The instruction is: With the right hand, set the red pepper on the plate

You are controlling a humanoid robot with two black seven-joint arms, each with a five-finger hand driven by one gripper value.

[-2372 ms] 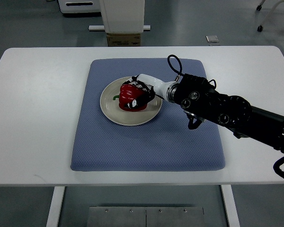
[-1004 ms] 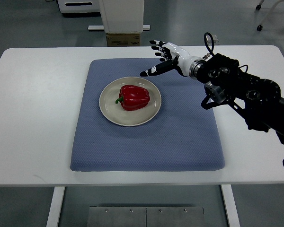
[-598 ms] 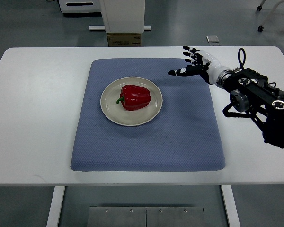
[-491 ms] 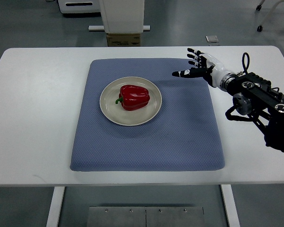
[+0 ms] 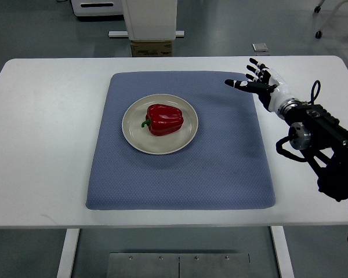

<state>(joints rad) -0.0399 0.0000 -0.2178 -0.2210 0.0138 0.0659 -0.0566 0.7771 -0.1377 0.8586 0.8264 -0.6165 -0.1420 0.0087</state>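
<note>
Your red bell pepper (image 5: 164, 119) sits on the round cream plate (image 5: 133, 136), roughly at its middle, with the green stem (image 5: 144, 122) pointing toward the left. Nothing is touching it. The plate rests on the blue padded mat (image 5: 180, 174), in the mat's far-left part, and the mat covers the middle of the white table (image 5: 46, 150).

Your right hand (image 5: 261, 81) is well apart from the pepper, over the far-right corner of the mat where it meets the bare table. Its fingers (image 5: 255, 68) are spread apart and hold nothing; the thumb reaches out toward the left. The white wrist joins the black arm (image 5: 319, 139), which runs toward the near right and leaves the view at the right edge.

You have no left arm in the view.

Beyond the far edge of the table you can see a white stand (image 5: 149, 18) with a cardboard box (image 5: 151, 48) at its foot. A small grey square object (image 5: 259, 47) lies on the floor to the right of it. Below the near edge, the table's white legs and a grey metal plate (image 5: 178, 265) show.
</note>
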